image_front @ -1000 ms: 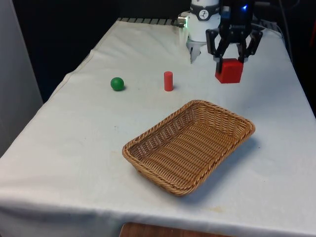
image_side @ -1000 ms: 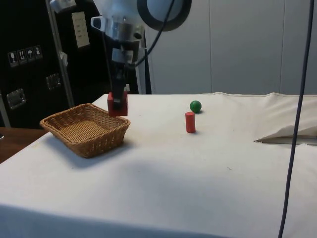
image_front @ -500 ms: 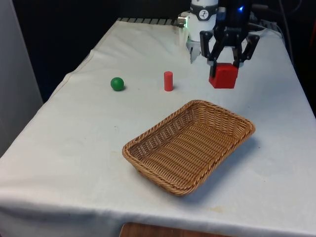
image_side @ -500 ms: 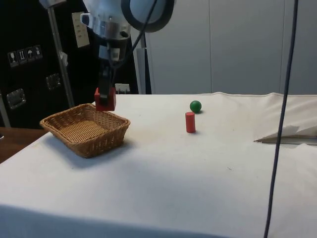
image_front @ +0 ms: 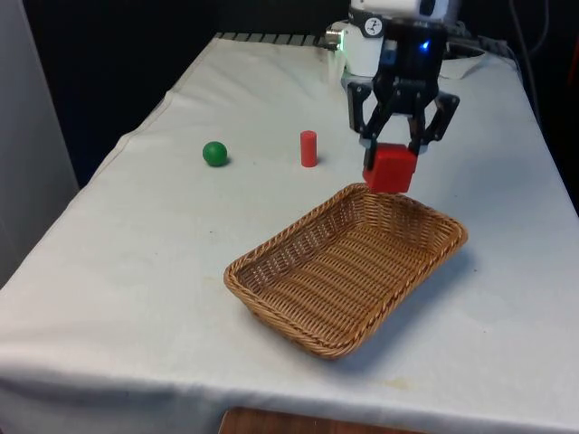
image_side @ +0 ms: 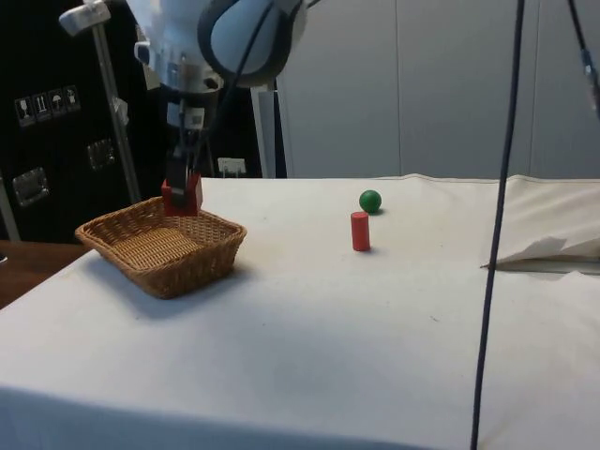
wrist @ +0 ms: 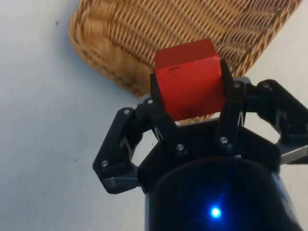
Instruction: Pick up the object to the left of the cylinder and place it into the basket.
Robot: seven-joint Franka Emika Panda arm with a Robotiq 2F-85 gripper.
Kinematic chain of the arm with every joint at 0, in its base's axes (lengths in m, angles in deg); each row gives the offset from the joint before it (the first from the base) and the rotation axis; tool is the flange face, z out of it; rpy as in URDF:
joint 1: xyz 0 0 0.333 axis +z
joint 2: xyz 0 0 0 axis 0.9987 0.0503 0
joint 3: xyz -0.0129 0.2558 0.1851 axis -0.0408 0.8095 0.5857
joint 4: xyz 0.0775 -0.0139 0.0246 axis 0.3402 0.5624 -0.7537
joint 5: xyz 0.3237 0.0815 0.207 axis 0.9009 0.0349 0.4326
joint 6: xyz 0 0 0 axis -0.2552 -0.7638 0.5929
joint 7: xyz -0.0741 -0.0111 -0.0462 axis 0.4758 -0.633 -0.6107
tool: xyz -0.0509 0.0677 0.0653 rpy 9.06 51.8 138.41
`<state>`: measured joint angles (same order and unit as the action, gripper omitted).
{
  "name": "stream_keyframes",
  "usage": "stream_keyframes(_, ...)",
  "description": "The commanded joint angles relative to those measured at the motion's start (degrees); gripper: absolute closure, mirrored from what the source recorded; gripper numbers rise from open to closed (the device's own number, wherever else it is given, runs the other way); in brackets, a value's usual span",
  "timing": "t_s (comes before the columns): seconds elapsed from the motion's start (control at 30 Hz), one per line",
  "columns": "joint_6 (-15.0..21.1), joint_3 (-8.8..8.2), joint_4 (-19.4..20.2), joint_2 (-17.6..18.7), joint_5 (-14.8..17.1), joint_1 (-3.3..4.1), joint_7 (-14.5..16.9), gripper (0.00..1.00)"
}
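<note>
We are looking across a table (image_front: 136,271) draped in a white cloth, black curtains hanging at the top of the front view and dark cabinets standing at the left of the side view. A green ball (image_front: 214,153) and a red cylinder (image_front: 308,148) are sitting in the upper left of the front view, well apart from the wicker basket (image_front: 271,280) at centre. We are seeing the arm reaching down, its gripper (image_front: 395,159) clamping a red cube (image_front: 389,169) and holding it in the air just above the basket's far rim.
</note>
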<state>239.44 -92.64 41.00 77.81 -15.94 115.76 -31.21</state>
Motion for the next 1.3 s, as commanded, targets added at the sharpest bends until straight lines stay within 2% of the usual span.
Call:
stream_keyframes(0.0,0.6,0.86,-1.0,1.3,1.4,-0.97,1.2,0.99)
stream_keyframes(0.2,0.9,0.63,-4.1,4.9,3.5,-1.49,2.4,0.99)
stream_keyframes(0.23,1.1,0.69,-5.4,6.5,4.6,-1.89,3.2,0.99)
stream_keyframes(0.3,1.3,0.63,-6.6,8.0,5.9,-2.18,4.0,0.99)
stream_keyframes(0.33,1.0,-0.57,-6.2,7.8,5.2,-1.03,3.2,0.99)
stream_keyframes(0.37,1.4,0.63,-7.3,8.8,6.6,-2.29,4.5,0.99)
stream_keyframes(0.57,1.3,0.40,-12.0,13.9,11.7,-3.09,8.0,0.99)
stream_keyframes(0.6,1.1,-0.86,-11.7,13.9,11.5,-2.01,7.3,0.99)
stream_keyframes(0.63,1.3,0.40,-12.7,14.7,12.5,-3.32,8.5,0.99)
stream_keyframes(0.7,1.1,0.34,-13.9,16.0,14.0,-3.55,9.5,0.99)
stream_keyframes(0.83,1.0,-0.17,-15.6,18.0,17.7,-3.32,11.7,0.99)
stream_keyframes(0.9,1.0,-0.97,-15.8,18.5,18.0,-2.69,11.7,0.99)
stream_keyframes(0.93,0.9,-0.57,-15.8,18.3,18.3,-2.98,12.1,0.99)
stream_keyframes(0.97,0.9,-0.74,-15.9,18.4,18.2,-2.86,12.0,0.99)
stream_keyframes(1.0,0.9,-0.80,-15.9,18.4,18.2,-2.81,11.9,0.97)
stream_keyframes(1.07,0.9,-0.92,-16.0,18.6,18.1,-2.75,11.9,0.84)
stream_keyframes(1.13,0.9,-0.97,-16.0,18.6,18.1,-2.69,11.8,0.64)
stream_keyframes(1.17,0.9,-1.03,-16.0,18.6,18.0,-2.69,11.8,0.50)
stream_keyframes(1.2,0.9,-1.09,-16.1,18.7,18.0,-2.64,11.7,0.30)
stream_keyframes(1.23,1.0,-1.03,-15.9,18.5,18.1,-2.64,11.7,0.20)
stream_keyframes(1.27,0.9,-1.15,-16.1,18.7,18.0,-2.64,11.7,0.20)
